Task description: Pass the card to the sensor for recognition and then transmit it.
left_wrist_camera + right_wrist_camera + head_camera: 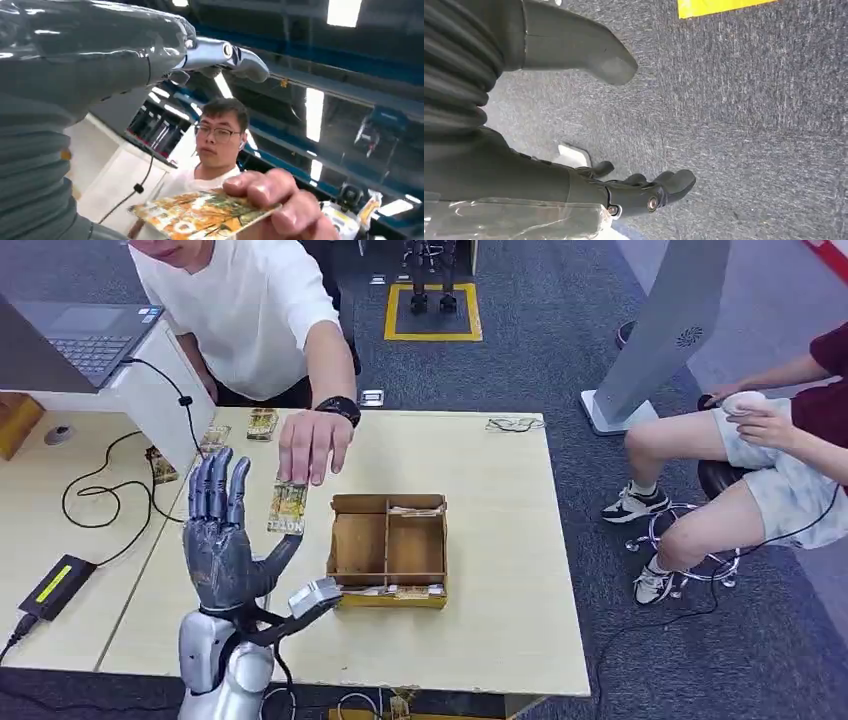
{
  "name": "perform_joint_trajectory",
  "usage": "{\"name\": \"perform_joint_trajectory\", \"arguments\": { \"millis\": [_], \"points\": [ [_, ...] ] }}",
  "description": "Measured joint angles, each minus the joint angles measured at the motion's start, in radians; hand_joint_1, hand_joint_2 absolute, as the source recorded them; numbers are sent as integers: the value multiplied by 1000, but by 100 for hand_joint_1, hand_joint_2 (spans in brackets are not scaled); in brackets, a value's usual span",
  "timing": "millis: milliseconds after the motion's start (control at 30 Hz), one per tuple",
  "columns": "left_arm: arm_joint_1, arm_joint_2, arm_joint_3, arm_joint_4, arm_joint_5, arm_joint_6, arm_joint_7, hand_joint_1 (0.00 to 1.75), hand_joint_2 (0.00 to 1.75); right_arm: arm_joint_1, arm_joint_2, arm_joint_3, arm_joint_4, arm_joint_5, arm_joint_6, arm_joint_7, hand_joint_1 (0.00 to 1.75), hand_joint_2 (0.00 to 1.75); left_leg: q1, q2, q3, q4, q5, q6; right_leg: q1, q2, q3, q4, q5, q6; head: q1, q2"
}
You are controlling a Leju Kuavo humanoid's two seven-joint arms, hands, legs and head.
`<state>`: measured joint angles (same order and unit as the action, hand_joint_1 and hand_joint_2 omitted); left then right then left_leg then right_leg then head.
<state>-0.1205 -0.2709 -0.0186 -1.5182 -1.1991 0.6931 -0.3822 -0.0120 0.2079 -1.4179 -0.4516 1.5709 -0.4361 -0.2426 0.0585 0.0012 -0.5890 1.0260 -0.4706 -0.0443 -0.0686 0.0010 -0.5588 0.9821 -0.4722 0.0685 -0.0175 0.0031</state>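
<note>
L hand point(225, 535) raised over the table point(500, 600), palm up and out, fingers straight and spread, thumb out toward the card; holds nothing. Card point(288, 507), orange/green print, is held by a person's hand point(313, 443) from above, pinched at its top edge, hanging just beside the L hand's thumb and fingers; touching or not, can't tell from head view. L wrist view: same card point(202, 216) held flat-ish by the person's fingertips point(260, 192), robot fingers point(220, 55) extended above it w/ clear gap, not closed on it. Person in white tee point(250, 310) leans in from far side of table, dark watch on wrist point(339, 407). R hand point(639, 192) hangs down over grey carpet point(749, 125), fingers loosely curled but apart, thumb point(584, 50) out, nothing in it. On table: brown tray point(390, 548) w/ compartments, sits right of the L hand, some cards/paper along its near and far edges; more cards point(262, 423) near far-left edge of table. Left side table: laptop point(85, 340) on a white stand, black cable point(100, 490) looping down, black power brick point(58, 585). 2nd person seated at right point(760, 460), shorts, sneakers, well apart from table. Yellow-bordered floor mark point(432, 312) beyond table.
</note>
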Motion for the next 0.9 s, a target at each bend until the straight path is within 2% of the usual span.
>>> {"name": "perform_joint_trajectory", "arguments": {
  "millis": [200, 233, 267, 300, 567, 900],
  "points": [
    [-48, -12, 34, 43, -115, 0, 35, 0, 175, -4, -48, 5, 62, 0, -18, 2, 0, 175, 0, 0, -1, 0, 0, 0, 0, 0, 0, 0, 0, 0, 0, 0],
    [-50, -12, 34, 47, -116, 0, 35, 9, 175, -4, -53, 5, 67, 0, -19, 2, 0, 175, 0, 0, -1, 0, 0, 0, 0, 0, 0, 0, 0, 0, 0, 0],
    [-51, -12, 34, 50, -116, 0, 36, 9, 175, -4, -56, 6, 71, 0, -19, 1, 0, 175, 0, 0, -1, 0, 0, 0, 0, 0, 0, 0, 0, 0, 0, 0],
    [-52, -13, 34, 54, -112, 0, 35, 175, 175, -4, -59, 7, 73, 0, -19, 0, 0, 175, 0, 0, -1, 0, 0, 0, 0, 0, 0, 0, 0, 0, 0, 0],
    [-56, -18, 39, 69, -10, 0, -63, 175, 175, -4, -71, 8, 87, 0, -19, -2, 0, 175, 0, 0, -1, 0, 0, 0, 0, 0, -1, 0, 0, 0, 0, 0],
    [-57, -21, 40, 73, 113, 1, -145, 175, 175, -4, -71, 11, 89, 0, -21, -9, 0, 175, 0, 0, 0, 0, 0, 0, 0, 0, -1, 0, 0, 0, 0, 0]
  ]
}}
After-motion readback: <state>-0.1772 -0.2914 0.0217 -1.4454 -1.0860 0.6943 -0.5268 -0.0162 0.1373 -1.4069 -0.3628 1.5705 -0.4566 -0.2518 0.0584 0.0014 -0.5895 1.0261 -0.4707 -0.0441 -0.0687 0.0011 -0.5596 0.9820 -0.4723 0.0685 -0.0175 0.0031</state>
